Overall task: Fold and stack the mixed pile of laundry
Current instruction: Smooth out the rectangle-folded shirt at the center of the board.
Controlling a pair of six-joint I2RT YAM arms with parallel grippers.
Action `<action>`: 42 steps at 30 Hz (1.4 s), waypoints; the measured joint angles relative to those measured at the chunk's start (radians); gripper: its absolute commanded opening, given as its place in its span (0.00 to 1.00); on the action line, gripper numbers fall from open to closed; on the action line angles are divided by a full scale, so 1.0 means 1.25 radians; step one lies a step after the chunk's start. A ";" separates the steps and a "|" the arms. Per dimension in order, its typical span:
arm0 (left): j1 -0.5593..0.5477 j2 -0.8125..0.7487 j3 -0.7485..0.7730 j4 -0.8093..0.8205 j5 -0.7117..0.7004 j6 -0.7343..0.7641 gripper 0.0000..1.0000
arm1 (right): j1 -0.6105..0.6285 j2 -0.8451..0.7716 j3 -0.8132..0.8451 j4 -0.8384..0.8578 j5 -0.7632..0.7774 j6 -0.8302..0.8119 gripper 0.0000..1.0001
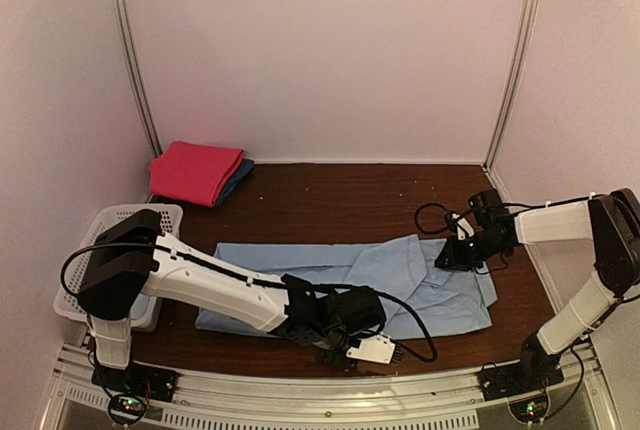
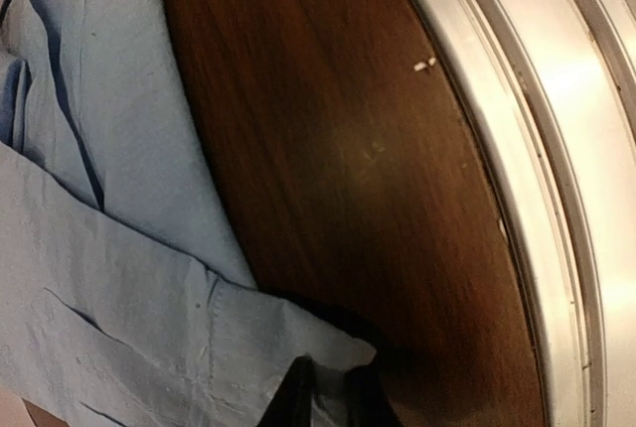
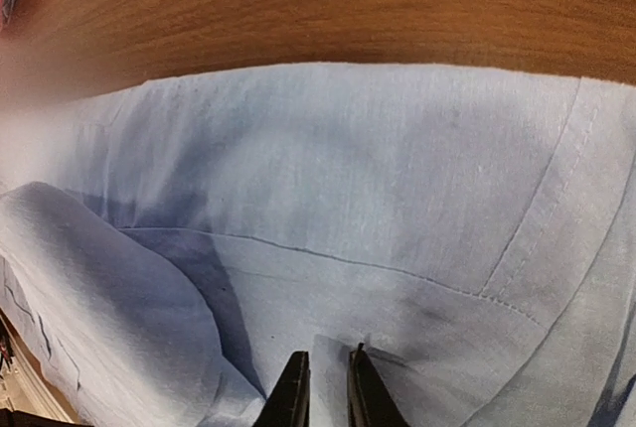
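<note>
The light blue cloth shirt [image 1: 400,270] lay spread across the near middle of the dark wooden table [image 1: 340,205]. The folded magenta cloth [image 1: 195,172] sat far left (atop a dark blue folded cloth [image 1: 241,178]). The white perforated plastic basket [image 1: 105,225] stood left of the shirt. The left gripper [image 2: 326,402] met the shirt's near edge, the right gripper [image 3: 328,392] its right end.

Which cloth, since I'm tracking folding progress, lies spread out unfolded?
The light blue shirt at the front; the red cloth and the dark blue one beneath it sit folded in the back left corner.
</note>
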State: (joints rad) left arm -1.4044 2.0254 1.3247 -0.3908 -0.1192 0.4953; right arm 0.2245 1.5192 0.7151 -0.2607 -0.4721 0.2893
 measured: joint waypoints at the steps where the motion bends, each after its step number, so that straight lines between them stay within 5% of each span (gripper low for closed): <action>1: 0.000 0.000 0.002 -0.004 0.002 -0.004 0.02 | 0.000 0.006 -0.005 0.006 -0.001 0.001 0.13; 17: 0.121 -0.116 0.118 0.027 0.114 -0.222 0.00 | 0.004 0.043 -0.025 0.066 -0.016 0.005 0.03; 21: 0.193 -0.146 0.199 0.063 0.108 -0.357 0.00 | 0.004 0.043 -0.026 0.070 -0.016 0.004 0.02; 31: 0.327 -0.239 0.247 0.094 -0.111 -0.800 0.00 | 0.007 0.045 -0.027 0.075 -0.016 0.004 0.00; 42: 0.492 -0.262 0.156 0.057 -0.070 -1.162 0.00 | 0.015 0.046 -0.027 0.081 -0.013 0.002 0.00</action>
State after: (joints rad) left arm -0.7891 1.6974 1.5192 -0.3195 -0.2070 -0.9577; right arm 0.2428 1.5768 0.6815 -0.1596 -0.4885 0.2924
